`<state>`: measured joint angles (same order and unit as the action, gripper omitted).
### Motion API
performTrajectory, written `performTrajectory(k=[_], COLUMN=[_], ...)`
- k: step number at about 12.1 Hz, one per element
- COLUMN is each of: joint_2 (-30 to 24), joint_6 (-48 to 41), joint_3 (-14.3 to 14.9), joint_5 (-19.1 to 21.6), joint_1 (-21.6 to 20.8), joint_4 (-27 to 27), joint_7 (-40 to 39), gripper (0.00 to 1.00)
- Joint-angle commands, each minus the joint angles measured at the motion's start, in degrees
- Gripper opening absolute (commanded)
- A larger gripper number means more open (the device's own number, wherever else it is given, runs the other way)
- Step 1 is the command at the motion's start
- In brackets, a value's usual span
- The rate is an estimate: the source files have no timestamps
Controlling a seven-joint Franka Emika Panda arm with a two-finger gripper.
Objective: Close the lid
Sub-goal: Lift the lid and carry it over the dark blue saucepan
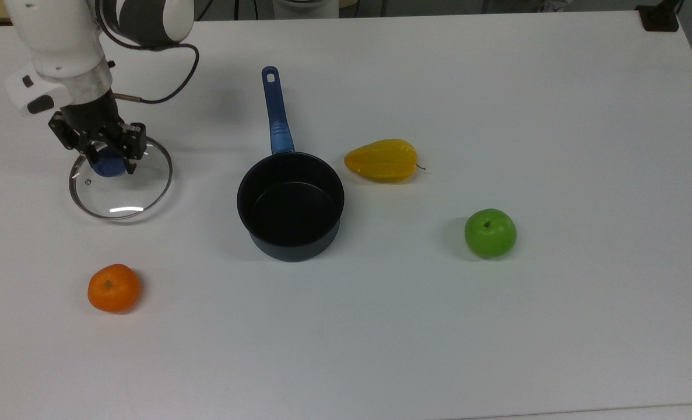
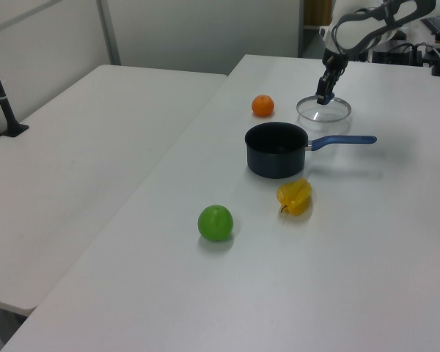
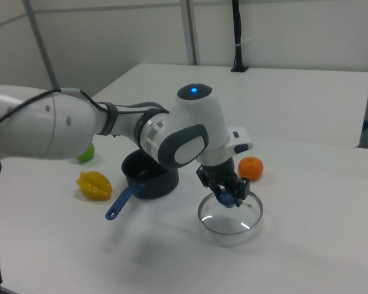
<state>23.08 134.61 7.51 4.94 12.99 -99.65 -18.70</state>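
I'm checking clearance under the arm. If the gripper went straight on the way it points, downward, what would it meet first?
The gripper, shut on the lid's knob, would likely press the lid onto the table, with nothing else beneath.

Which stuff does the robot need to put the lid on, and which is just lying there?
Needed: lid, pan, pincer shut on the lid's knob.
Lying about: orange, green apple, yellow fruit.
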Motion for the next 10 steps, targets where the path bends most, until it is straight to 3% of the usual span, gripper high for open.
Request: performTrajectory(k=[1,4,10], joint_2=[-4.8,-4.8,-4.9], joint_6=[-5.6,-12.5,-18.9], joint_3=[0.8,0.8,1.0], joint_5=[1.0,1.0,0.6], joint_1=[-0.4,-2.5,-13.3], joint_4=[0.1,6.2,11.1], joint_7=[-0.1,4.4,10.4], gripper=[0.38,0.38,0.39])
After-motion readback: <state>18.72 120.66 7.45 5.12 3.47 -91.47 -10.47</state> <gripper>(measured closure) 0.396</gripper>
